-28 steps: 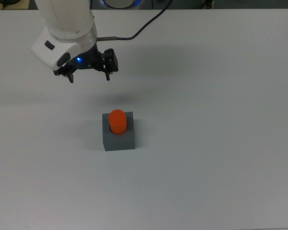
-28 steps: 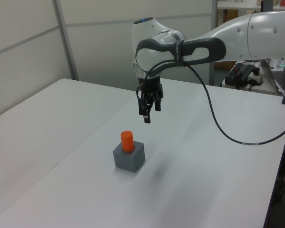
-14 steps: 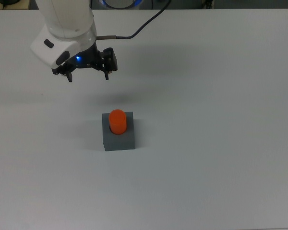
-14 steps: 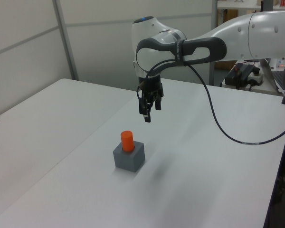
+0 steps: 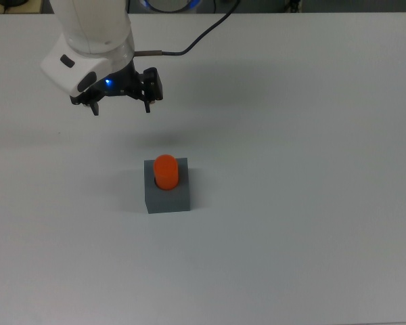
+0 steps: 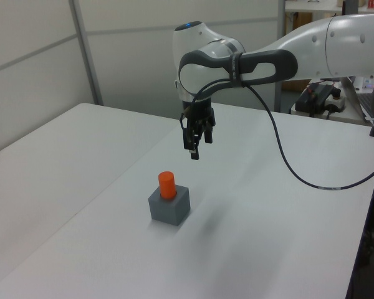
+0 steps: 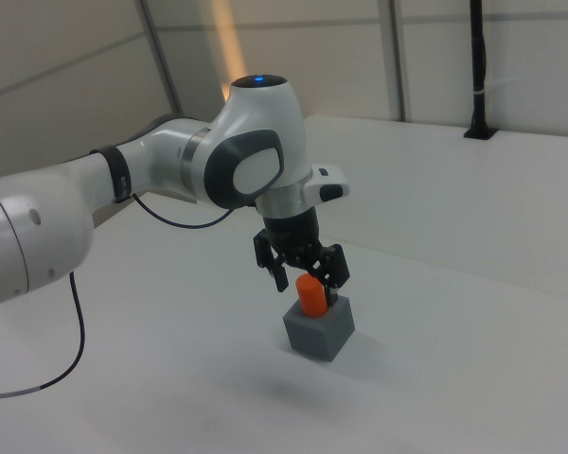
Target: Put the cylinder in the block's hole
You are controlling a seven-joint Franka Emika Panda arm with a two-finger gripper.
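Note:
The orange-red cylinder (image 5: pixel 166 170) (image 6: pixel 167 184) (image 7: pixel 311 295) stands upright in the hole of the dark grey block (image 5: pixel 168 195) (image 6: pixel 169 207) (image 7: pixel 319 329), its upper part sticking out above the top face. My gripper (image 5: pixel 121 108) (image 6: pixel 196 147) (image 7: pixel 307 281) hangs open and empty in the air, above the block and off toward the top view's upper left. Nothing is between its fingers. In the right view the gripper partly overlaps the cylinder's top.
The block sits on a wide white table (image 5: pixel 291 135). A black cable (image 5: pixel 203 37) (image 6: pixel 287 162) runs from the arm across the table. A dark post (image 7: pixel 477 66) stands at the far edge in the right view.
The open gripper has drifted slightly further from the block, toward the top view's upper left. The cylinder and block have not moved.

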